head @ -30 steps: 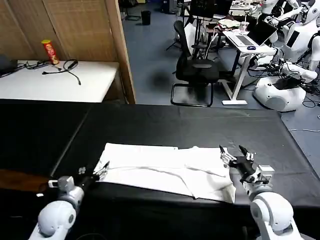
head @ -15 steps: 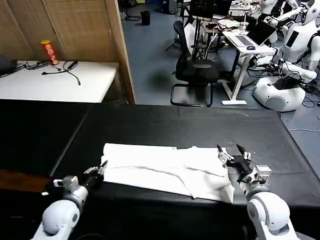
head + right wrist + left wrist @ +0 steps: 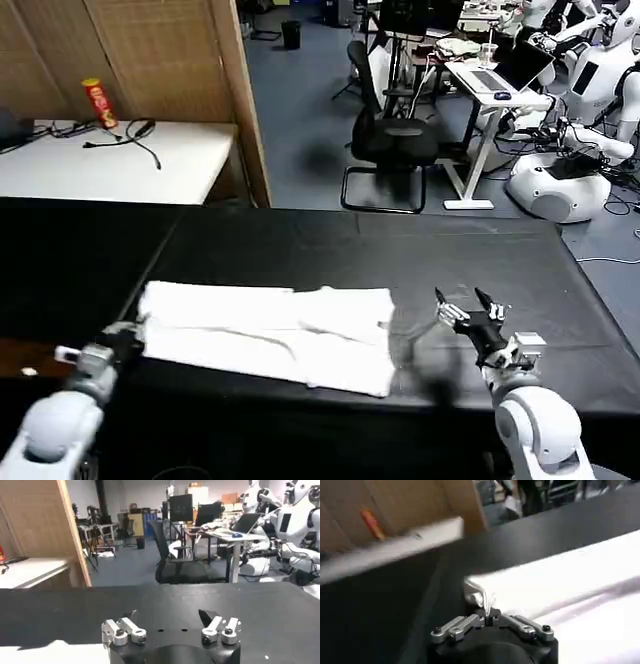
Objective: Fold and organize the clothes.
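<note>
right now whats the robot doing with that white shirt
The left gripper is pinching the left edge of the folded white T-shirt and dragging it leftward across the black tablecloth; the shirt has slid over from a second ago. The right gripper hovers open over bare cloth, clear of the shirt.

A table draped in a black tablecloth (image 3: 330, 250) is carrying a folded white T-shirt (image 3: 270, 330). The shirt is lying flat toward the near edge, apparently plain side up.
</note>
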